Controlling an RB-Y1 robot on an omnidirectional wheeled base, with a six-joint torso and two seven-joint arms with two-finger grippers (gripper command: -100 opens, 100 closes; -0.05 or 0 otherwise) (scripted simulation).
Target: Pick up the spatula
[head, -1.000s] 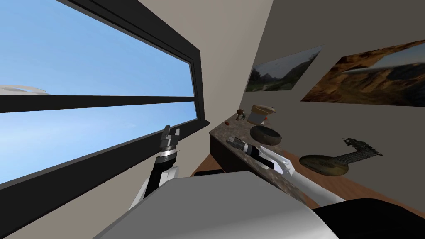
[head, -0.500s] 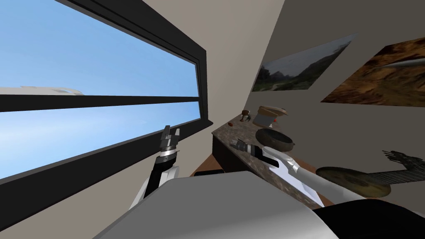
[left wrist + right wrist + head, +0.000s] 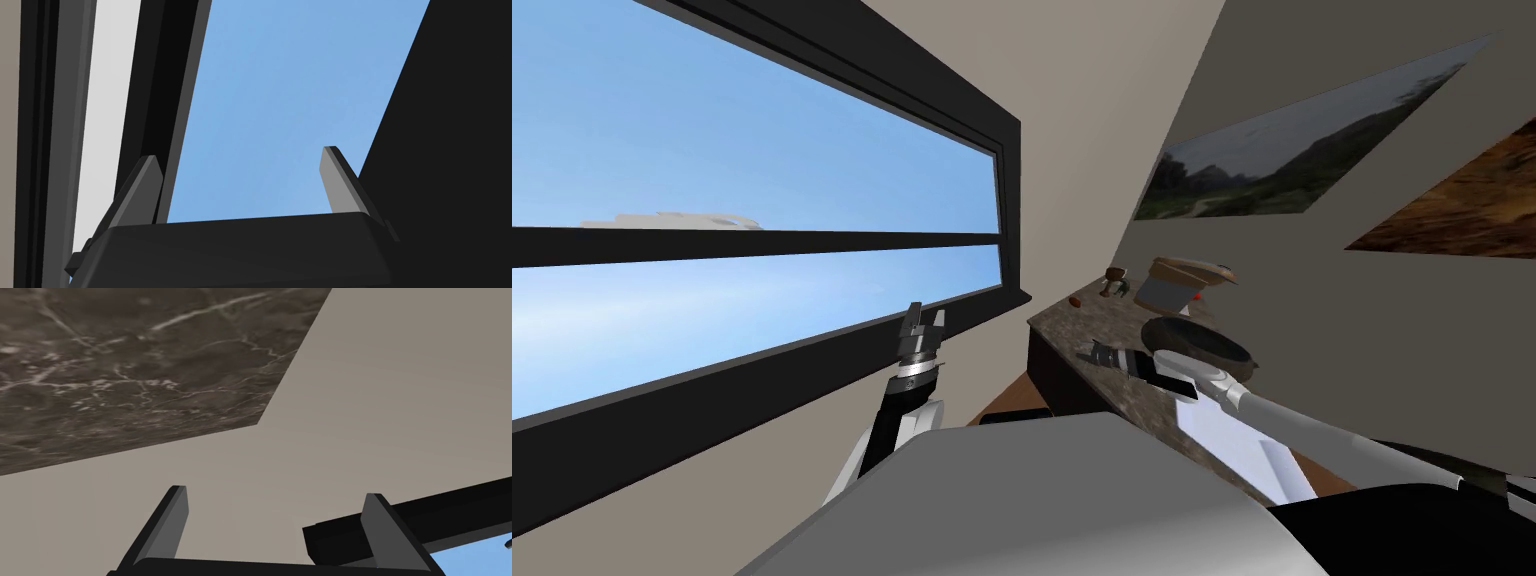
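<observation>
Left gripper (image 3: 923, 320) raised beside the window (image 3: 762, 150); fingers (image 3: 145, 185) wide apart, empty. Right gripper (image 3: 1094, 351) low over the dark marbled table (image 3: 1102, 318); fingers (image 3: 172, 513) likewise spread, holding nothing. Just beyond it, a dark bowl (image 3: 1202, 345). Spatula: we cannot pick it out among the small things (image 3: 1115, 283) at the table's far end.

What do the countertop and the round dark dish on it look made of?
Countertop: stone, probably marble. It is dark brown with pale branching veins, and no glare shows, so the polish is unclear.
Dish: a dull dark grey-brown surface, matte and evenly coloured, with a thick rim. It could be cast iron or stoneware; the look leaves that open.
</observation>
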